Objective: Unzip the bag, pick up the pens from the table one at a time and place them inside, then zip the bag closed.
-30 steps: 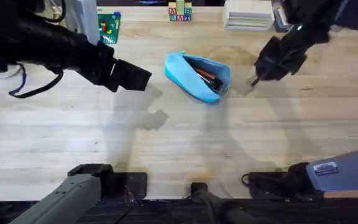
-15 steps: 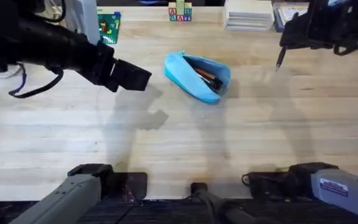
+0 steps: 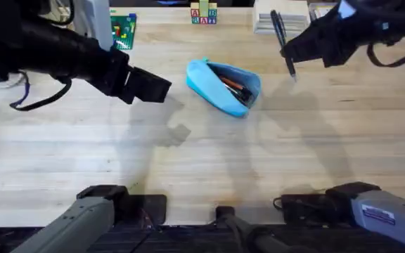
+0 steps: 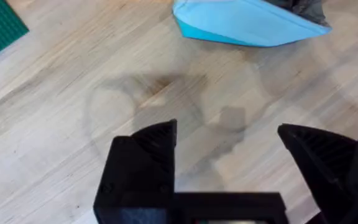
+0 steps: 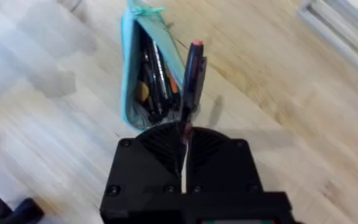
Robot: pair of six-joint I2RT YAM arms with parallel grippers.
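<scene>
Pale plank table (image 3: 202,169) carries the sky-blue bag (image 3: 223,86), unzipped, its contents dark and hard to separate (probably pens). Right gripper (image 5: 184,134) hangs beside it, fingers pinched on a black pen (image 3: 283,43). Left gripper (image 4: 229,146) hovers spread wide, empty; toy blocks (image 3: 203,14) sit at the far edge.

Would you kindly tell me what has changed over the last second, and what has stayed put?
The right gripper, which was low over the table just right of the bag, has lifted a dark pen and swung up and back; its jaws are shut on the pen. The left gripper, jaws open, and the open bag with pens inside have not moved.
</scene>
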